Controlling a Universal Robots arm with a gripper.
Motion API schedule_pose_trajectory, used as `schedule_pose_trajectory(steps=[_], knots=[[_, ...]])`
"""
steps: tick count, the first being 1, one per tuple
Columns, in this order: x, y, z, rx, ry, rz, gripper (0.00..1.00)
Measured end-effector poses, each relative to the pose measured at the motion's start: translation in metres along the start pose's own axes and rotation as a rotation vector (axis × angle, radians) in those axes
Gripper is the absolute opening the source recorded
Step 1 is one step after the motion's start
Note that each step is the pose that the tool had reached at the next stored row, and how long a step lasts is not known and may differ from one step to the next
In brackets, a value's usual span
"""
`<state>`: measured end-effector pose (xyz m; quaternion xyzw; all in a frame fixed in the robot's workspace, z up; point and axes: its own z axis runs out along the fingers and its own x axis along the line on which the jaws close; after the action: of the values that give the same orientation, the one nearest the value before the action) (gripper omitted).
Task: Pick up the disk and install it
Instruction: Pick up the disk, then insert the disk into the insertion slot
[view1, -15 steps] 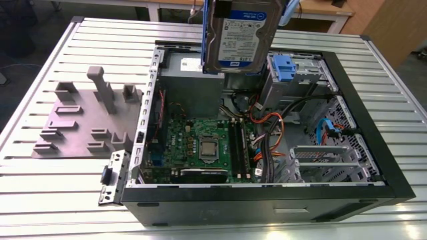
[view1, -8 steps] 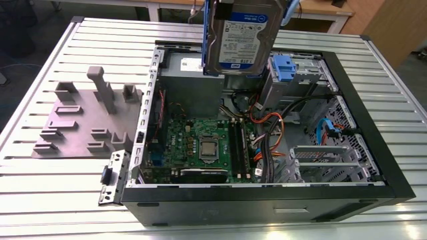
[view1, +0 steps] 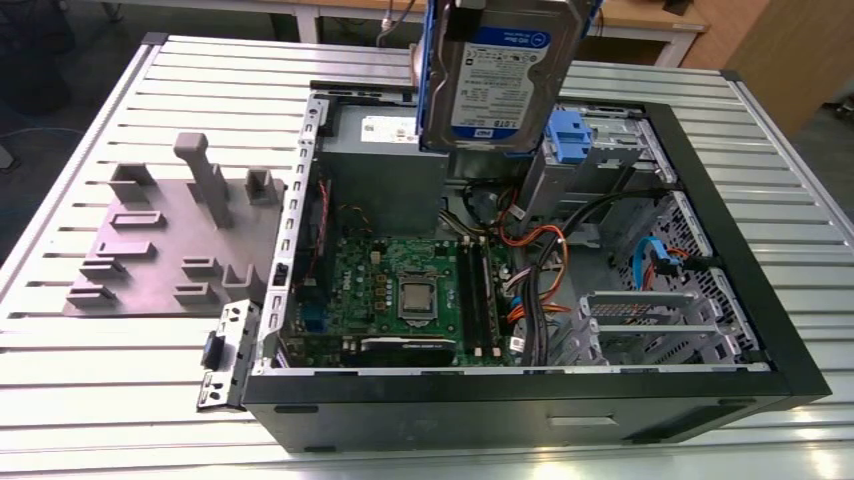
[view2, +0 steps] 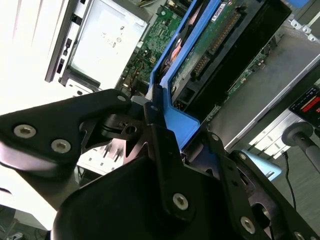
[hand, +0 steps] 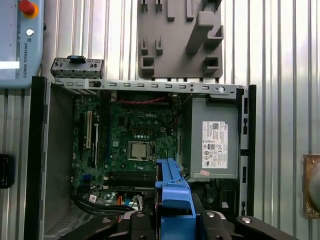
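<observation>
The disk (view1: 505, 75), a silver-grey drive with a white-and-blue label in a blue plastic carrier, hangs high above the open computer case (view1: 747, 300), over its far part near the grey power supply (view1: 380, 170). In the second wrist view my gripper (view2: 167, 125) is shut on the disk's blue carrier (view2: 177, 120), with the drive's green circuit board (view2: 205, 55) facing the camera. The first wrist view looks straight down past the blue carrier (hand: 172, 192) onto the motherboard (hand: 135, 145) and the power supply (hand: 212, 145).
A grey fixture plate (view1: 167, 240) with upright blocks lies on the slatted metal table (view1: 80, 380) at the exterior view's left. Inside the case are orange and black cables (view1: 547, 260), a blue drive bay (view1: 571, 135) and a metal cage (view1: 641, 330). A teach pendant (hand: 20, 45) lies nearby.
</observation>
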<state>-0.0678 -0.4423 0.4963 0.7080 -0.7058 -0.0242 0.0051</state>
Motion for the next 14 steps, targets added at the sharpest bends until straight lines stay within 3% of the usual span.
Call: schedule_pose_trajectory(steps=[14], knots=[[0.0012, -0.0020, 0.0005, 0.0000, 0.0000, 0.000, 0.37]])
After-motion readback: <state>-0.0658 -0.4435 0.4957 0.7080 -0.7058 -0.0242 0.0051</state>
